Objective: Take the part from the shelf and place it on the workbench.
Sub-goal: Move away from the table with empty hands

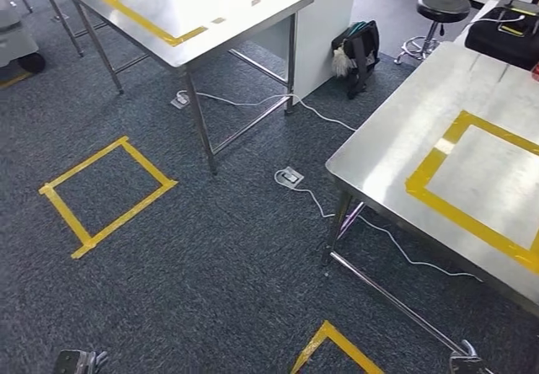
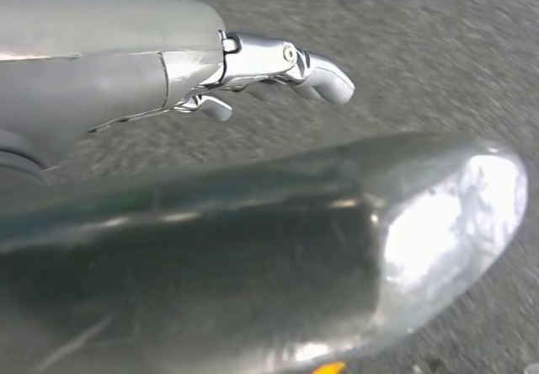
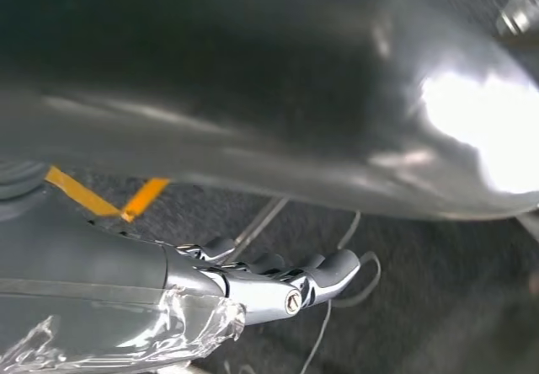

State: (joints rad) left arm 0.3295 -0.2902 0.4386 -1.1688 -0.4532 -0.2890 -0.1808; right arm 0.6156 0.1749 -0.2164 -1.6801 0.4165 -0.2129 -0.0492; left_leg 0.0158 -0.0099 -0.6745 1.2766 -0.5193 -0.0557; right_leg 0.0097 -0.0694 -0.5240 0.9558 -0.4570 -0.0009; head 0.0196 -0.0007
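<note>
steel table (image 1: 394, 151) is sitting at the right of the head view, its top carrying a square of yellow tape (image 1: 473, 184). a second table (image 1: 190, 12) is standing further back on the left, also marked with a yellow outline. between them, grey carpet (image 1: 222, 248) is running across the floor, with a taped square (image 1: 104, 193) at left and a taped corner (image 1: 333, 344) near the bottom edge. a white cable (image 1: 317, 117) is trailing over the carpet between two floor sockets, one by the far table (image 1: 179, 98) and one by the near table (image 1: 289, 177). a black bag (image 1: 356, 50) is leaning against a white cabinet (image 1: 328, 16), and a black stool (image 1: 441, 8) is standing beyond it. a dark case (image 1: 509, 29) is lying at the far end of the right table.

left hand (image 2: 190, 71) is hanging over the carpet, fingers (image 2: 317, 75) reaching out slightly curled and holding nothing. right hand (image 3: 242, 285) is hanging the same way, its fingers (image 3: 330, 269) loosely extended and empty, with clear plastic wrap (image 3: 159, 332) around its wrist. both are just peeking in at the bottom corners of the head view.

where the part is, i cannot tell from these views; neither hand is carrying it.
</note>
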